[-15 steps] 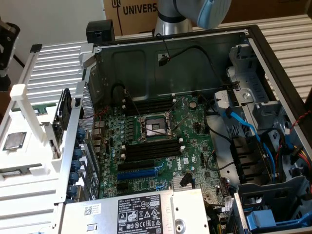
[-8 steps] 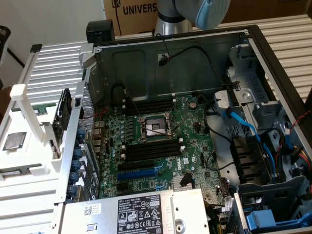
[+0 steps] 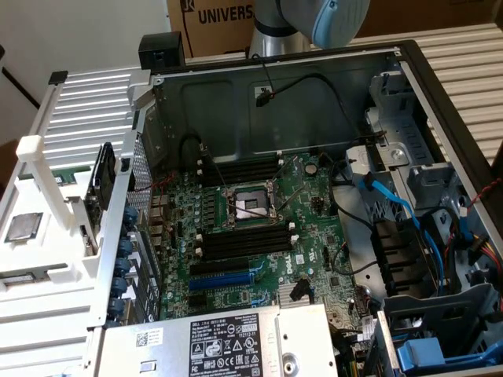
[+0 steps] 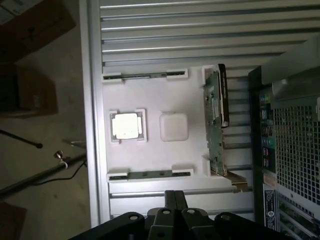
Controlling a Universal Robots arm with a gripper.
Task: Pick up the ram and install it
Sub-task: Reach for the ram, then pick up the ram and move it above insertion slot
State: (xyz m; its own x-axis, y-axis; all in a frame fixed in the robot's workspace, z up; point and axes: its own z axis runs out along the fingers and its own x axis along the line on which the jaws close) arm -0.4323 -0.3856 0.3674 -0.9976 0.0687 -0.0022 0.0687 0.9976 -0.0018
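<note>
An open computer case [image 3: 409,71] fills the exterior view from the centre out to 3 o'clock, lying on its side on a ribbed silver tabletop [image 4: 200,30]. Inside it, at the centre, lies a green motherboard [image 3: 302,200] with a bare processor socket [image 3: 250,208] between two banks of long black memory slots [image 3: 244,243]. A blue expansion slot [image 3: 224,279] sits toward 6 o'clock of them. A grey power supply [image 3: 228,342] with a black label lies at 6 o'clock. Blue cables [image 3: 393,204] trail toward 3 o'clock.

At 12 o'clock the robot arm [image 3: 322,20] rises out of the picture in front of a cardboard box [image 3: 212,20].

At 9 o'clock, outside the case, a white parts tray [image 3: 47,259] rests on the tabletop. The wrist view looks down on this tray. An expansion card [image 4: 216,120] stands on edge along the tray's side nearest the case. The ram [image 4: 150,173] lies on the tray, a thin dark stick seated between white end blocks on the tray edge closest to the jaws. A second stick like it [image 4: 145,76] lies in a matching holder on the far edge. Between the two sit a silver processor chip [image 4: 126,125] in a white frame and a blank white square pad [image 4: 173,126].

The jaws hang above the tray's near edge, pressed together and pinching nothing, clear of the ram.
</note>
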